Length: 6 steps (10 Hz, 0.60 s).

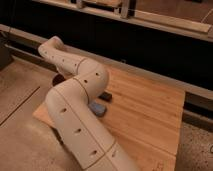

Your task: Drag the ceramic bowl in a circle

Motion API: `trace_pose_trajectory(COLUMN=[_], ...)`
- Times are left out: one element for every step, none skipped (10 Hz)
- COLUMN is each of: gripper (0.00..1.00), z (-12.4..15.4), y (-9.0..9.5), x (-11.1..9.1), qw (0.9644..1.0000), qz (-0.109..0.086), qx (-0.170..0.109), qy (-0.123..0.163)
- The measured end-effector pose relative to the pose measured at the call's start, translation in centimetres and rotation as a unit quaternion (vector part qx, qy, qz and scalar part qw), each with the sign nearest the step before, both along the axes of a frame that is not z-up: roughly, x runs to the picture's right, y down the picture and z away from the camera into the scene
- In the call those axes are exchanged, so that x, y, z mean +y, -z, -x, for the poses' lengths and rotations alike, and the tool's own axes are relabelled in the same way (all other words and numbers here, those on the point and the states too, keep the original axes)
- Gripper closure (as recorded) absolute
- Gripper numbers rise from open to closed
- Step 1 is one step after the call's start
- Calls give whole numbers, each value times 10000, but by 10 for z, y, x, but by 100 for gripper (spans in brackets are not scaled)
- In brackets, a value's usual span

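Note:
The ceramic bowl is hidden behind my arm. My cream arm [75,100] rises from the bottom of the view, bends at the elbow over the wooden table [145,110] and reaches to the table's far left edge. My gripper [59,79] shows only as a dark shape below the arm's far end, at the table's left edge. Whether it touches the bowl cannot be told.
A small dark grey block [105,96] and a blue object [97,109] lie on the table just right of my elbow. A dark wall with a ledge [150,22] runs behind the table. A speckled floor [20,95] lies to the left.

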<state>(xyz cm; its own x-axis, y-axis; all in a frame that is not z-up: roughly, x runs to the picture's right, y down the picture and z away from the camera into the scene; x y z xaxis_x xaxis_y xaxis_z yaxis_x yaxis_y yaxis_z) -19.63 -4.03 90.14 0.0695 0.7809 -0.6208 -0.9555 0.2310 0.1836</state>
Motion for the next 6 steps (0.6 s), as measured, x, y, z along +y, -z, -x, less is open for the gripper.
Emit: trace_pose_trajectory(gripper=[81,81,81,81,81,81], z=[-1,-5,-16,-28,-44,-58], y=[6,15,23,29,33,36], x=[5,11,18,21,24,23], qw=[9999,9996,9993,9993,9992,9991], qz=[18,45,68,75,73,48], qx=[-54,-90,-43,57,195,326], qy=[128,262,356,374,350,261])
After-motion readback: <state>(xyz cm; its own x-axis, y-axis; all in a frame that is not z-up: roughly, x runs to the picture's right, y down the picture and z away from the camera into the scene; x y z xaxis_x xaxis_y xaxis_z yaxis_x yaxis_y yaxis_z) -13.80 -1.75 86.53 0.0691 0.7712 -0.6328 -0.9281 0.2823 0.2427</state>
